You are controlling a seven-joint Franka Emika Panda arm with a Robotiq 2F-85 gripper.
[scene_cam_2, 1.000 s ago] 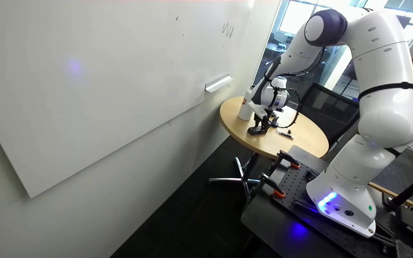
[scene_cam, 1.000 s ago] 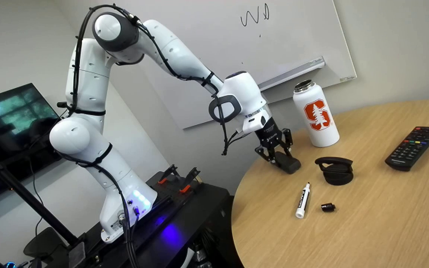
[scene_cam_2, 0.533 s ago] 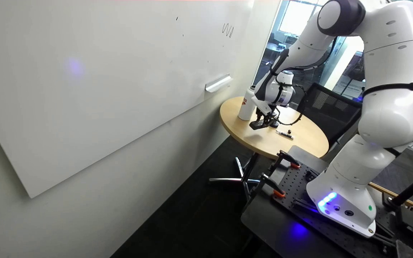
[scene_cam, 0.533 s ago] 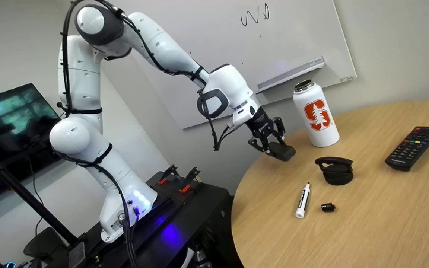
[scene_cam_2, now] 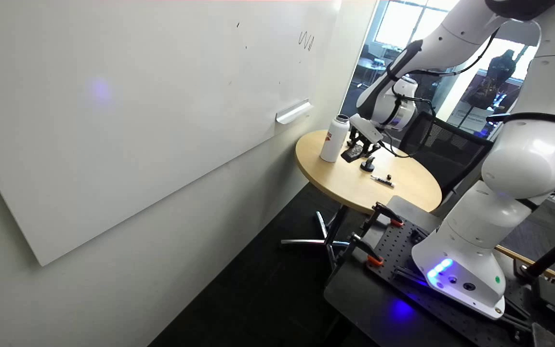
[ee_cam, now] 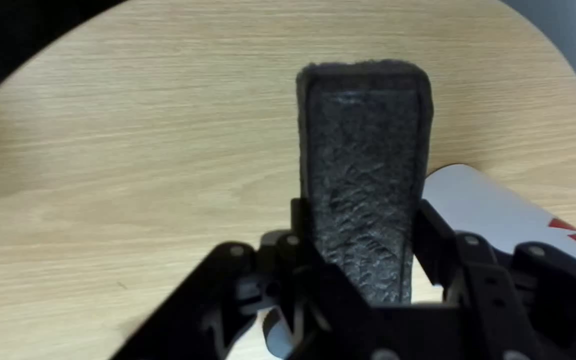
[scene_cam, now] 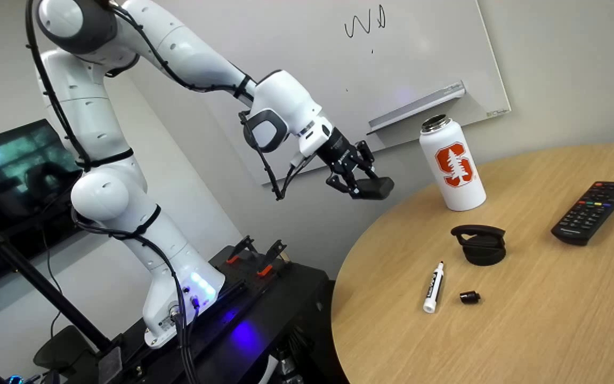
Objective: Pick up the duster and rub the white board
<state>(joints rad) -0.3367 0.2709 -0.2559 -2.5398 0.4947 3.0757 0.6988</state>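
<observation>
Wrist view: blk two-finger gripper clamped on blk oblong duster w/ rounded corners (far end at 12 o'clock), held off round pale-wood surface. In an exterior view, lg white rectangular board w/ blk squiggles is at abt 12 o'clock of duster, apart.

1. The black oblong duster: rough, crinkled face, faintly shiny; fuzzy, cloth-like matt rim.
2. The large rectangular white board: smooth, softly glossy.
3. The round tan wood-grained surface: smooth, low sheen.
4. The white cylindrical bottle: smooth, satin coating, bare shiny metal at the mouth.
</observation>
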